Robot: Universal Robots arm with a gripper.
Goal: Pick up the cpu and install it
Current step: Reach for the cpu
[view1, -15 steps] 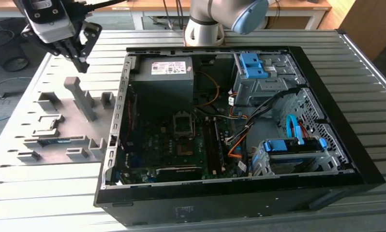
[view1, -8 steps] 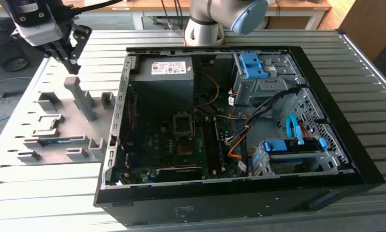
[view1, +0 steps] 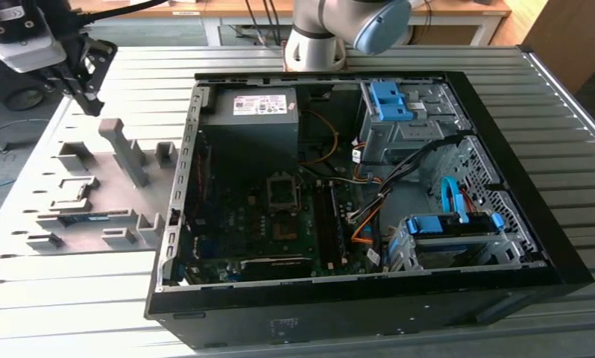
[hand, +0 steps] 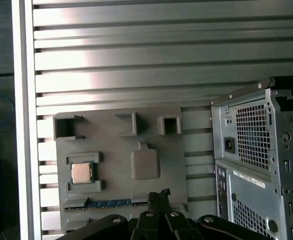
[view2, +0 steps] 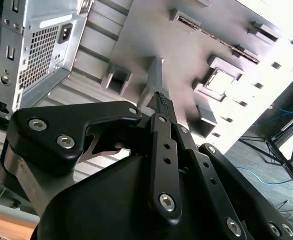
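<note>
The cpu [hand: 81,172], a small square silver chip, lies flat in a square holder on the grey fixture tray [hand: 116,137] beside the computer case. My gripper [hand: 159,196] hangs above the tray's edge, well clear of the cpu, its black fingertips pressed together with nothing between them. Seen from the exterior view, the gripper [view1: 89,88] is high over the table at the left, above the tray [view1: 98,190]. The open case [view1: 357,194] shows the motherboard with its dark square socket [view1: 282,190]. In the second wrist view the shut gripper [view2: 161,100] points down at the tray [view2: 186,50].
The tray carries a tall grey post [view1: 125,149], several small brackets, and a memory stick [hand: 111,203] in a slot. Inside the case are the power supply [view1: 250,112], blue drive brackets [view1: 392,101] and orange and blue cables. The slatted metal table [view1: 79,298] ends at the exterior view's left.
</note>
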